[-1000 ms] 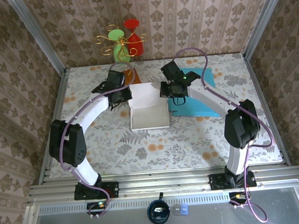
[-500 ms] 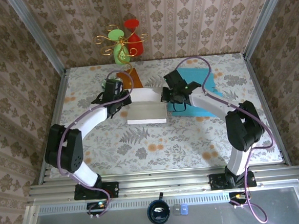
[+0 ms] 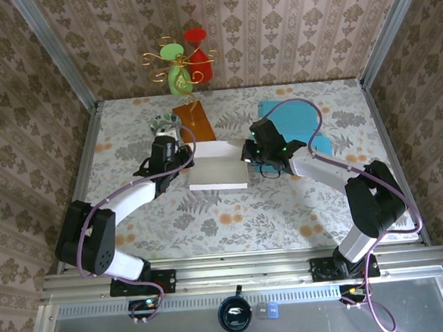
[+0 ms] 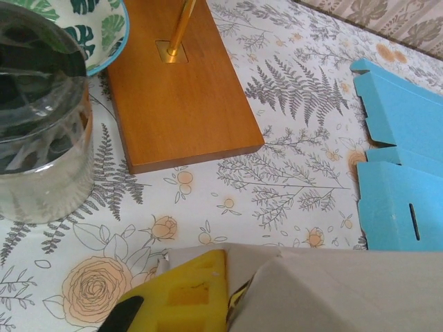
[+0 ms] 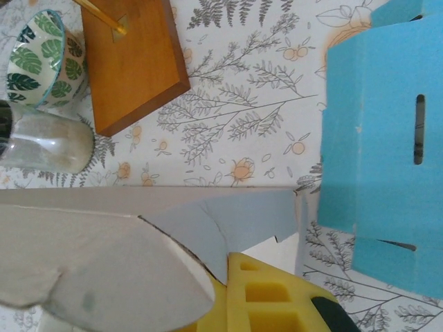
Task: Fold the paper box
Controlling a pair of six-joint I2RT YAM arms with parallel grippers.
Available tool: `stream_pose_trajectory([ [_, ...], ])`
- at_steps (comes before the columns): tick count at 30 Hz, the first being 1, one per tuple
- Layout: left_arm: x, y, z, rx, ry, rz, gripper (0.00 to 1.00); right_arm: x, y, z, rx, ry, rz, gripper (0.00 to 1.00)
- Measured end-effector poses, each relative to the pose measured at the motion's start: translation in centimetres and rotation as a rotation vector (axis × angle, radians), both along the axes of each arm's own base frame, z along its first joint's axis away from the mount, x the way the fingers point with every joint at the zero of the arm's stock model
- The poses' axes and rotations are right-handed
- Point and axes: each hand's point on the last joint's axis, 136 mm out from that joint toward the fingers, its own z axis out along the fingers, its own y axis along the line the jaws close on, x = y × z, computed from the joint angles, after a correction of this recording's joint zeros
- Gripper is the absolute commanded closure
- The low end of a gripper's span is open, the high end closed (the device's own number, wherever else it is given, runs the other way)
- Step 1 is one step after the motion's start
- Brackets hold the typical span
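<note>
The bench [image 3: 232,211], covered in a floral print, carries everything here. At its middle lies the white paper box [image 3: 218,165], partly folded, with its near wall standing and the two arms reaching in from either side. Just beyond the box's right end a flat blue card sheet [image 3: 294,119] with cut flaps and a slot lies on the bench, partly under the right arm. Behind the box's left end sits a wooden slab [image 3: 193,121], tilted to the bench edges, with a gold rod rising from it to a red and green ornament [image 3: 182,62] near the back wall. Left of the slab stands a clear glass jar [image 4: 38,138], and just behind it a bowl [image 4: 90,28] with a leaf pattern and a blue rim. The left claw [image 3: 181,160] is at the box's left end; in the left wrist view one yellow finger [image 4: 187,297] lies against a grey paper flap, and I cannot tell whether the claw is clenched on it. The right claw [image 3: 249,153] is at the box's right end; its yellow finger [image 5: 266,297] shows beside a curved flap, and again I cannot tell its grip.
</note>
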Motion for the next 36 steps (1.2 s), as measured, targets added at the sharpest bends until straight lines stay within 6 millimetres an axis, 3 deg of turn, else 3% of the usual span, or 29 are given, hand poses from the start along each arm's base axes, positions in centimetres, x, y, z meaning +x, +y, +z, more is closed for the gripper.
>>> stream_pose_trajectory([
  [24, -1.5, -0.1, 0.0, -0.030, -0.003, 0.034, 0.94, -1.6, 0.5, -0.1, 0.058, 0.131, -0.182, 1.00],
  [36, -0.6, -0.6, -0.2, -0.019, 0.084, 0.050, 0.95, -0.2, 0.2, -0.2, 0.039, 0.185, -0.219, 1.00],
])
